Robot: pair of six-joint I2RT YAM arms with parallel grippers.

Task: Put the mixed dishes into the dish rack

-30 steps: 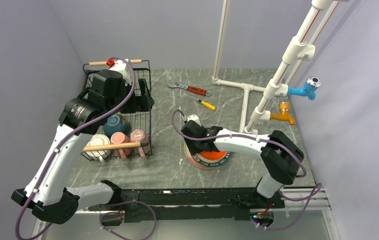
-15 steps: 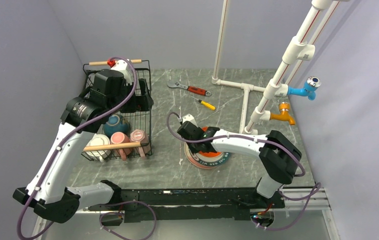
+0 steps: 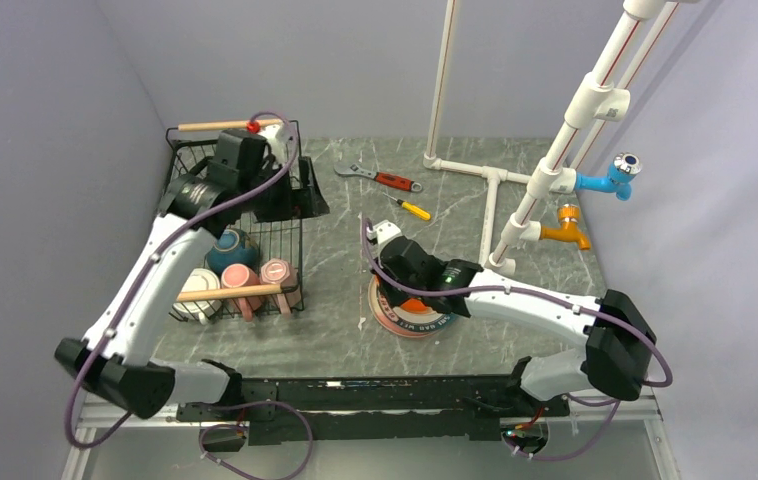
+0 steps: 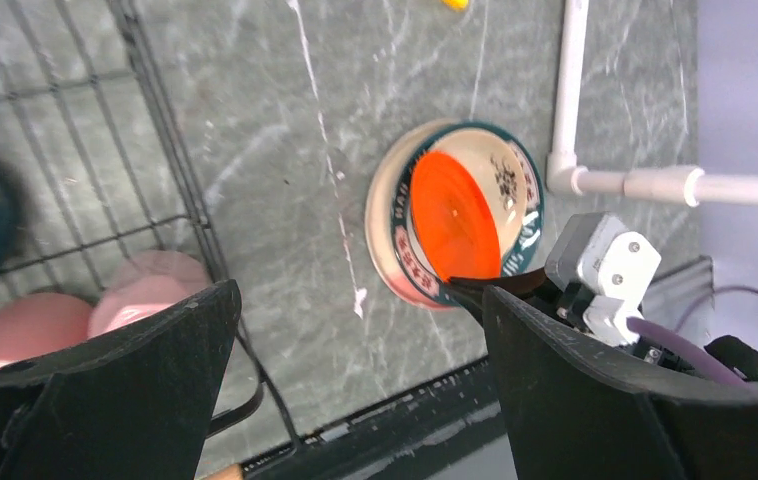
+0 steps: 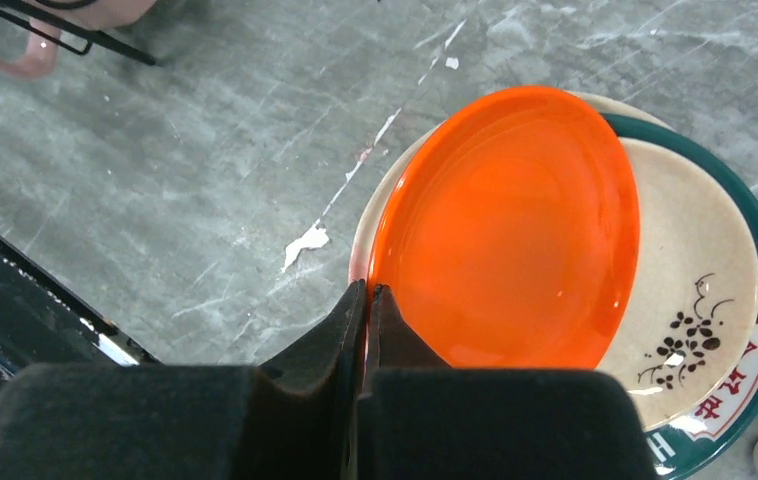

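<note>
The right gripper (image 5: 365, 310) pinches its fingers tight on the near rim of the orange-red plate (image 5: 515, 230). That plate rests, slightly tipped, on the lettered-rim plate (image 5: 700, 330) on the table (image 3: 335, 335), right of the dish rack (image 3: 298, 250). The left gripper (image 4: 355, 300) hangs by the middle of the rack's right side, fingers wide and empty. The step in hand looks like picking up this plate. Next it probably needs lifting clear of the lower plate, then carrying left into the rack.
</note>
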